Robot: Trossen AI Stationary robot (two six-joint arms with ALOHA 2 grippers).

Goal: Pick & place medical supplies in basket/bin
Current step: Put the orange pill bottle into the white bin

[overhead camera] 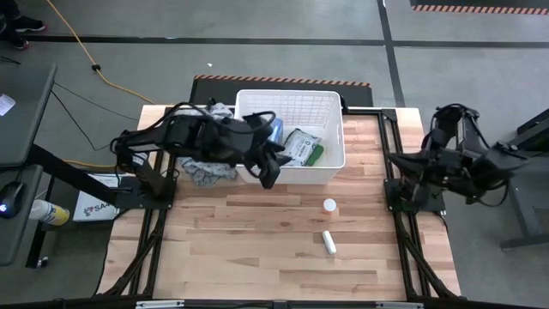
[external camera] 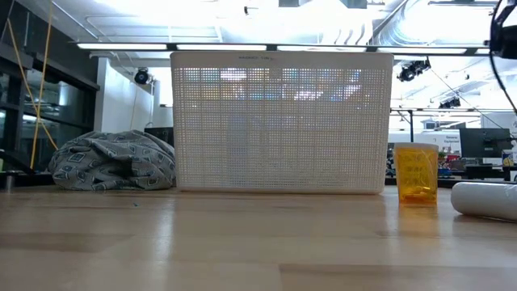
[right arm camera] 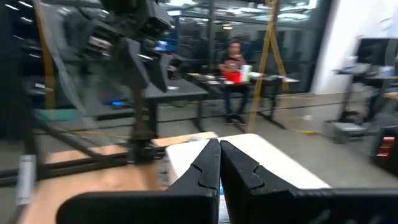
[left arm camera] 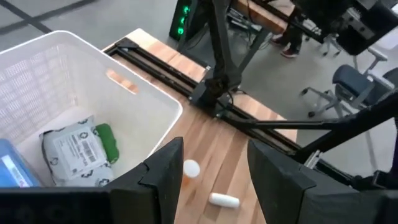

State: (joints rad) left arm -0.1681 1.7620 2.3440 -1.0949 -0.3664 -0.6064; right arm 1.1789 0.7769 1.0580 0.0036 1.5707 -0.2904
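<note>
The white gridded basket [overhead camera: 330, 107] [external camera: 279, 121] stands at the table's far side. In it lie the grey-white soft pack [left arm camera: 76, 148], the green bar [left arm camera: 109, 142] and the blue-white packet [left arm camera: 11, 169]. The white-capped orange vial [overhead camera: 329, 206] [external camera: 416, 172] stands upright on the wood in front of the basket. The white tube [overhead camera: 328, 242] [left arm camera: 224, 200] lies nearer still. My left gripper [left arm camera: 211, 180] hangs open and empty above the basket's near wall [overhead camera: 300, 176]. My right gripper [right arm camera: 219, 163] is shut and empty; its arm [overhead camera: 446, 163] waits at the table's right edge.
A grey patterned cloth [overhead camera: 206, 170] [external camera: 113, 162] lies heaped against the basket's left side. Bare wood spreads over the near half of the table around the vial and tube. A person sits at a desk [right arm camera: 233, 62] far behind the table.
</note>
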